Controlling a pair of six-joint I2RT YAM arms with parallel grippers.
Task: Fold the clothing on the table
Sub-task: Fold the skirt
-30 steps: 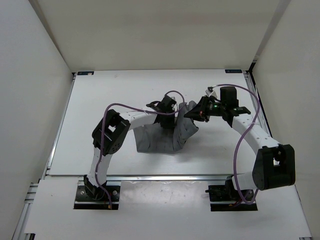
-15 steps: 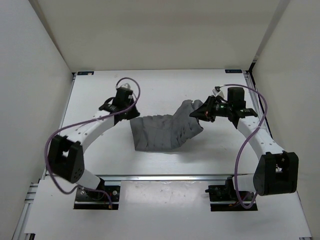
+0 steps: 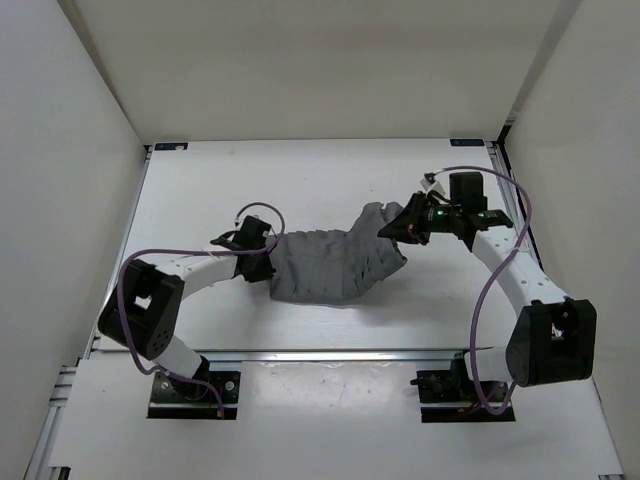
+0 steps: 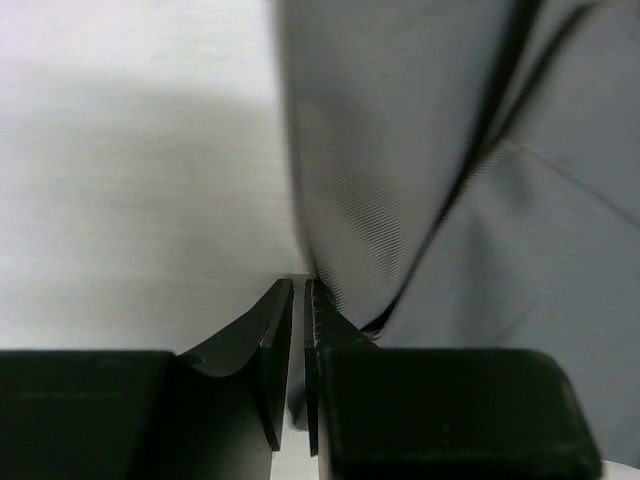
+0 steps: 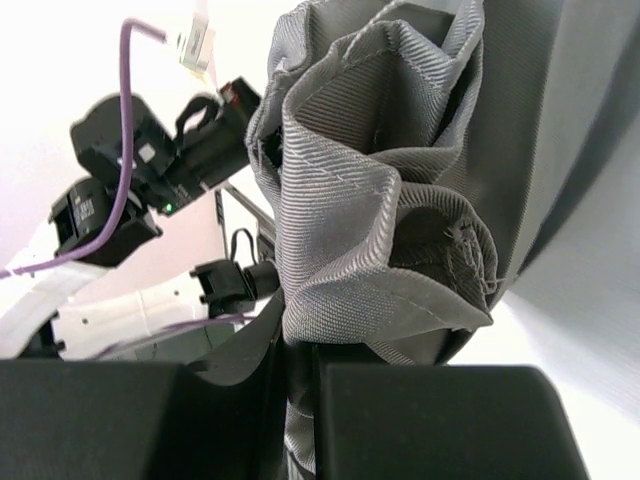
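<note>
Now your right claw (image 3: pixel 390 228) holds the skirt (image 3: pixel 325 268) by its right corner; your left claw (image 4: pixel 300 285), narrowly parted, should next grip the left edge.

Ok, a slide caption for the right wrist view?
Right pincer clamped on bunched grey cloth, left arm beyond.
</note>
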